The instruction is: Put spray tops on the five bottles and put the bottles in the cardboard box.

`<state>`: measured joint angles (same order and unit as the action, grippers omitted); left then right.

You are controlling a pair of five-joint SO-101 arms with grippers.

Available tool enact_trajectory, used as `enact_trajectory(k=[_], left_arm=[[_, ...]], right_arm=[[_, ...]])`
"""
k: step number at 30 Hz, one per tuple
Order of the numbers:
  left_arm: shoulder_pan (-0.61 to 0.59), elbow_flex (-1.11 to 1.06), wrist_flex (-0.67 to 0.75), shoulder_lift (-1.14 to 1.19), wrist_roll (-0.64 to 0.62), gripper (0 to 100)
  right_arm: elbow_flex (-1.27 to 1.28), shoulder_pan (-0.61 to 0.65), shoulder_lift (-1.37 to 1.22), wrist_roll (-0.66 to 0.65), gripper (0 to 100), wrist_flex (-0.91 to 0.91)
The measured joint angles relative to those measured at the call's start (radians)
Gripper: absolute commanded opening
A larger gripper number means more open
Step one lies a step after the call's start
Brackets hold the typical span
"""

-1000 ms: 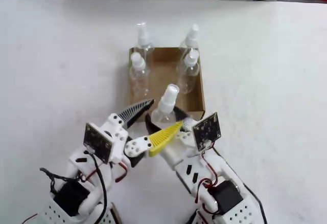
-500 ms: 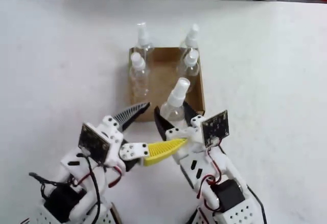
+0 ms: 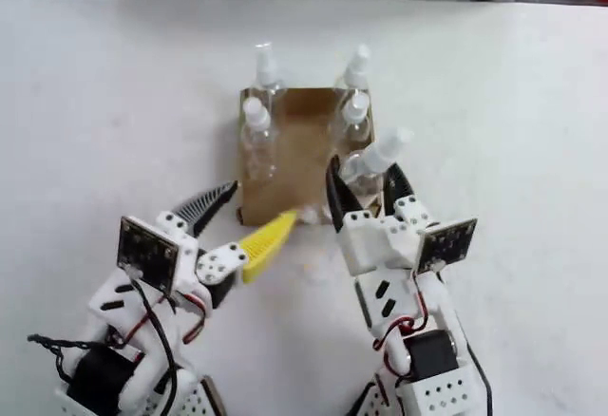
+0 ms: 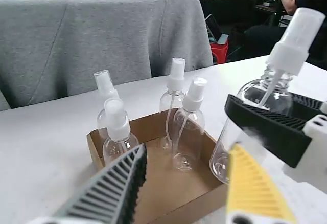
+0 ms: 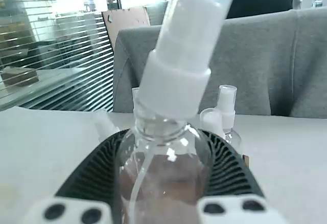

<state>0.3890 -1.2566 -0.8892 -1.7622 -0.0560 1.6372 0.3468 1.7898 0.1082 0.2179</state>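
- Right pincer (image 3: 364, 180) clenched round fifth bottle (image 3: 361, 171), spray top (image 3: 389, 144) on, bottle tilted, at near right corner of cardboard box (image 3: 304, 150).
- Left pincer (image 3: 237, 218) released, black and yellow fingers spread, holding nothing, just beside box's near left corner.
- Four capped bottles (image 3: 256, 136) stand upright in box, two in front, two behind.
- Box sits mid worktop (image 3: 114, 103).

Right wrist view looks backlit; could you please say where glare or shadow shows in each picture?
Right wrist view: bright window blinds glare behind the bottle, with small highlights on its glass. High view: the white table is evenly bright, shadows faint. Left wrist view: soft light, no hard shadow in the cardboard box.
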Motion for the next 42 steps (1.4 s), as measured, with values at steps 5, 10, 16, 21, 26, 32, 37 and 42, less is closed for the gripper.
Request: enact_trajectory(k=[5, 10, 16, 21, 26, 32, 37, 42], left_arm=[[-0.055, 0.000, -0.017, 0.000, 0.000, 7], [-0.146, -0.041, -0.069, 0.000, 0.000, 2], [-0.316, -0.227, -0.009, 0.012, 0.000, 2], [-0.428, -0.414, 0.147, 0.011, 0.000, 2], [-0.505, -0.440, 0.196, 0.011, 0.000, 2], [-0.560, -0.440, 0.172, 0.009, 0.006, 2], [-0.563, -0.440, 0.058, 0.009, 0.160, 2], [-0.563, -0.440, -0.008, 0.009, 0.245, 2]], right_arm=[[0.000, -0.015, 0.000, 0.000, 1.5, -0.057], [0.000, -0.015, 0.000, 0.000, 1.5, -0.112], [0.000, -0.015, 0.000, 0.000, 1.5, -0.163], [-0.041, -0.015, -0.052, 0.000, 1.5, -0.166], [-0.141, -0.015, -0.250, 0.000, 1.5, -0.183], [-0.164, -0.015, -0.508, 0.000, 1.5, -0.351], [-0.164, -0.015, -0.669, 0.000, 1.5, -0.476], [-0.166, -0.026, -0.790, 0.000, 1.5, -0.575]])
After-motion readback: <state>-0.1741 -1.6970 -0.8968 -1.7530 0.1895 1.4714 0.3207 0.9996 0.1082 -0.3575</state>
